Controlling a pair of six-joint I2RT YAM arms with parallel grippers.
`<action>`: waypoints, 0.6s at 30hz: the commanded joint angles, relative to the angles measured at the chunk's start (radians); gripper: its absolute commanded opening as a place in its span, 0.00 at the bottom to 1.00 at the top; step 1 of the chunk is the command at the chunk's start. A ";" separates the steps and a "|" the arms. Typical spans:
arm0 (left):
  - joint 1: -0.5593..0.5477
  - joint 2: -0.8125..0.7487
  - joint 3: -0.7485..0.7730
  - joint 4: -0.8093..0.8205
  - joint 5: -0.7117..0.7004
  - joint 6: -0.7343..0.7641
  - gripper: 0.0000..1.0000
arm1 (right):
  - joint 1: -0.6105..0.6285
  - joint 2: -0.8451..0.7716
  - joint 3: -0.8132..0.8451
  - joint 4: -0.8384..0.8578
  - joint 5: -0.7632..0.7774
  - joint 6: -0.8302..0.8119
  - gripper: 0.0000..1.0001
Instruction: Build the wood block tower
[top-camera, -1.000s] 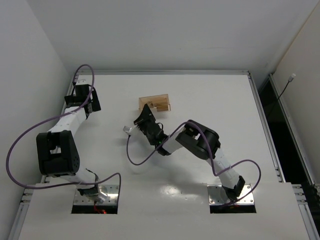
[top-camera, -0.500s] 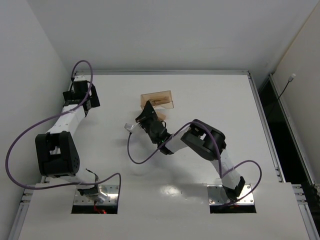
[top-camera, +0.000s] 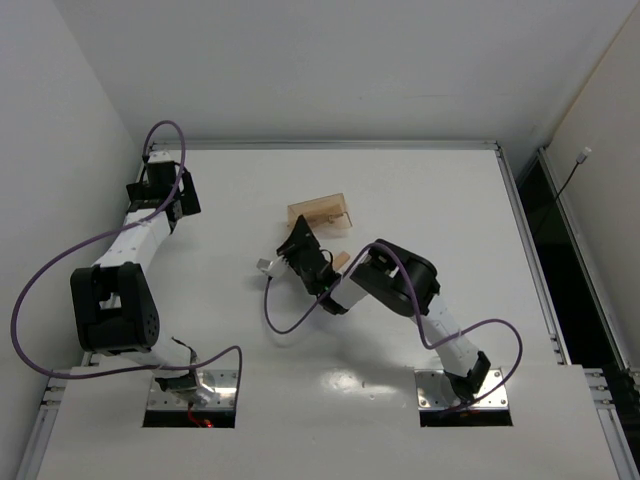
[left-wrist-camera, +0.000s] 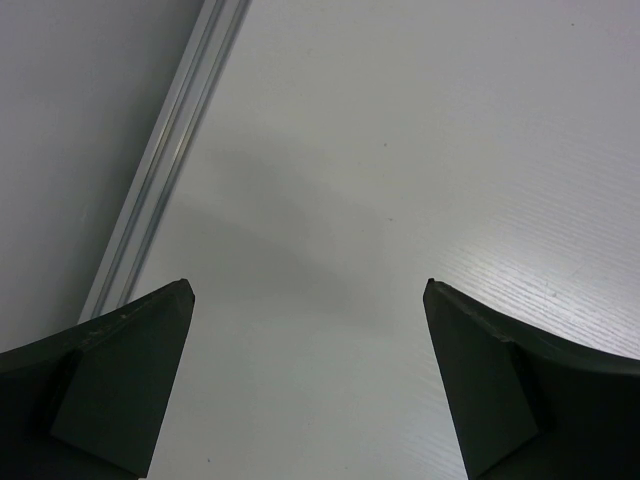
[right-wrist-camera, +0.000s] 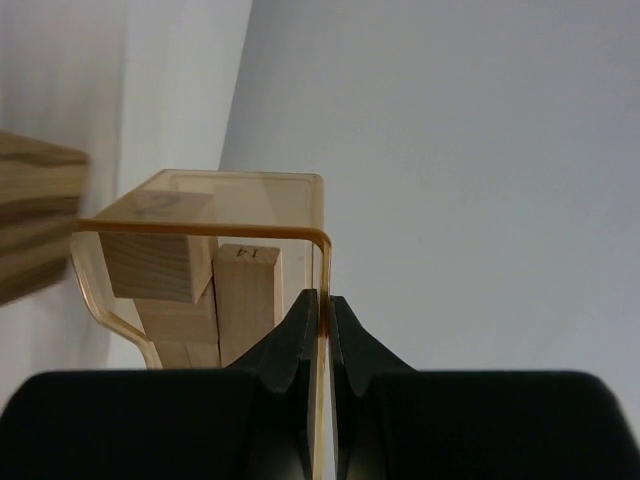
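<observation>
Pinching the thin wall of the tray (right-wrist-camera: 200, 228), your right pincer (right-wrist-camera: 320, 302) has both fingers pressed together on the plastic with only that sheet between them. The wood blocks (right-wrist-camera: 160, 262) sit packed inside the tray at about ten o'clock from the fingertips, some stacked flat and one standing on end. A blurred block (right-wrist-camera: 35, 215) shows at nine o'clock, and you cannot tell whether it is inside the tray or out of it. From above, the tray lies just past the pincer toward one o'clock, near the middle of the table (top-camera: 450, 200). Your left pincer (left-wrist-camera: 310, 290) is spread wide and holds nothing, parked over bare table at ten o'clock beside the edge rail (left-wrist-camera: 165, 170). No tower shows in any view, so you are most likely at the unloading step. The next move calls for tipping the tray so the blocks slide out onto open table. It also calls for a firm pinch, since that slim wall could slip or flex.
</observation>
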 joint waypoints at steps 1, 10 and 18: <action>0.012 -0.011 0.033 0.015 0.006 -0.001 0.99 | -0.006 -0.151 0.076 0.556 0.026 -0.028 0.00; 0.012 -0.002 0.032 0.005 0.015 -0.010 0.99 | -0.016 0.028 -0.034 0.556 0.037 -0.028 0.00; 0.012 0.007 0.052 0.005 0.024 -0.010 0.99 | -0.025 -0.046 -0.014 0.556 0.005 -0.038 0.00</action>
